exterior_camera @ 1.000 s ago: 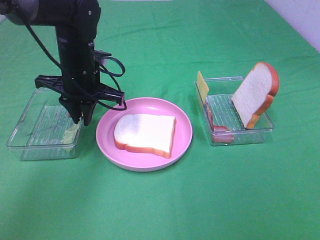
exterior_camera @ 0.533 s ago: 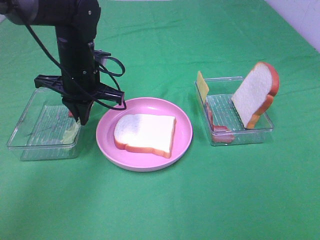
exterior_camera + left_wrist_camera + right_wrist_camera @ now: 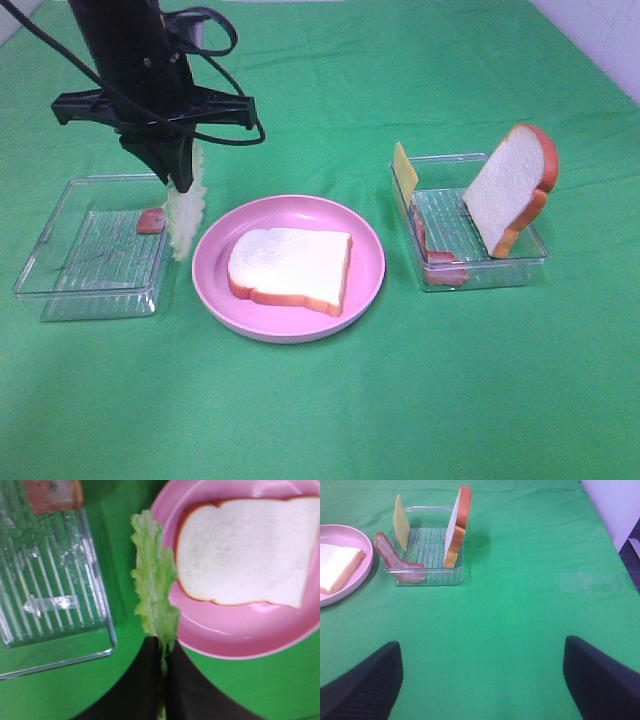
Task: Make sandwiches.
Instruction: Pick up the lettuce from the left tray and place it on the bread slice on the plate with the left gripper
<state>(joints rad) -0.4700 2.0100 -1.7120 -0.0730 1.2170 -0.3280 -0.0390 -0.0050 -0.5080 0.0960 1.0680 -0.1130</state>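
Note:
My left gripper [image 3: 176, 178] is shut on a pale green lettuce leaf [image 3: 185, 212] that hangs between the left clear tray [image 3: 60, 288] and the pink plate [image 3: 215, 285]; in the left wrist view the lettuce [image 3: 155, 592] hangs over the plate's rim [image 3: 215, 647]. One bread slice [image 3: 290, 267] lies flat on the plate. A second bread slice [image 3: 512, 185] leans upright in the right tray [image 3: 500, 270] with a yellow cheese slice [image 3: 404, 170] and bacon [image 3: 432, 255]. A bacon piece [image 3: 151, 220] lies in the left tray. My right gripper [image 3: 482, 680] is open over bare cloth, out of the exterior view.
A green cloth [image 3: 400, 400] covers the table. A white wall or edge [image 3: 600, 30] borders the far right corner. The left arm's cable [image 3: 215, 25] loops above the gripper.
My left gripper has risen out of the left tray with the lettuce and moved a little toward the plate. The rest has not moved.

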